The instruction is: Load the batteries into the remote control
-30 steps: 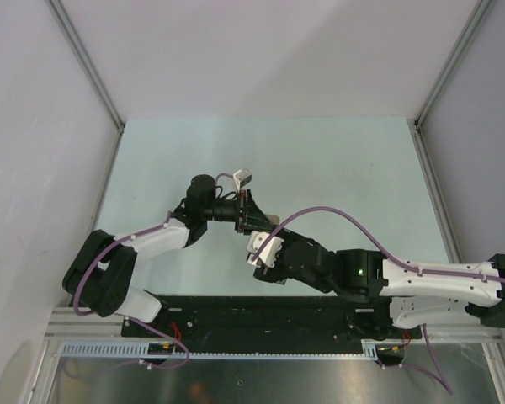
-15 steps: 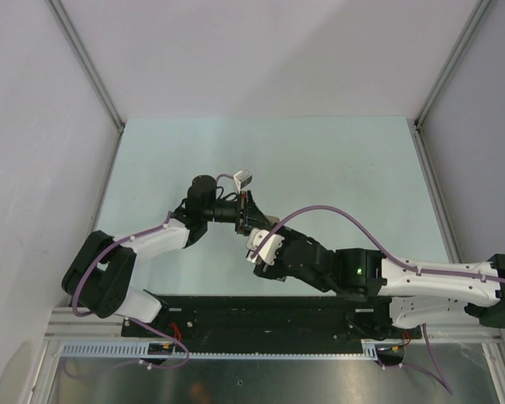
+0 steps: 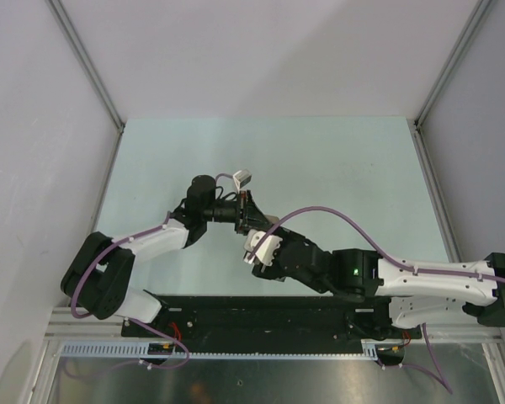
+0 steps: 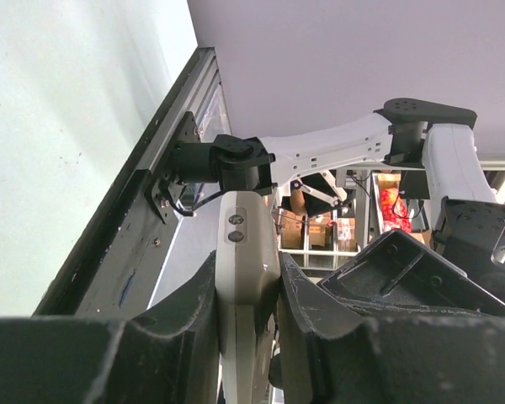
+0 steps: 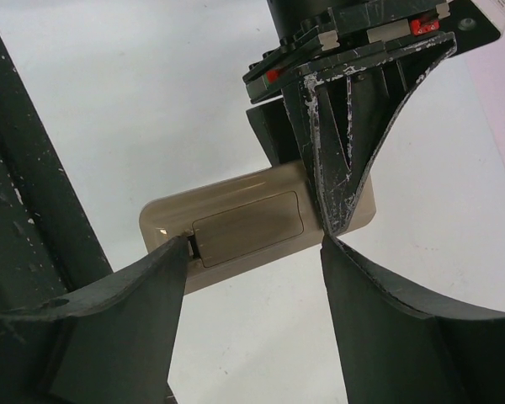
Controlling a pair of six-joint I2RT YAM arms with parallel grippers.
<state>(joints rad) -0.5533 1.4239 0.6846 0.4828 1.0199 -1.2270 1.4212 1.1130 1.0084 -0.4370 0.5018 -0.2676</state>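
Right gripper [image 5: 254,246] has edged toward the left gripper [image 4: 247,282], which is clenched on the remote control [image 5: 227,196] aloft; my right jaws, released, straddle its shut cover [image 5: 248,229], and a skewed pry could wrench it from that pinch, batteries unseen.

It looks like a robotics laboratory; a pale green table [image 3: 320,160] sits in a cell of white panels [image 3: 261,59] and aluminium posts [image 3: 84,61]; two cabled robot arms [image 3: 156,240] are bolted to a black base plate [image 3: 236,316]; shelves with boxes [image 4: 320,236] stand behind.
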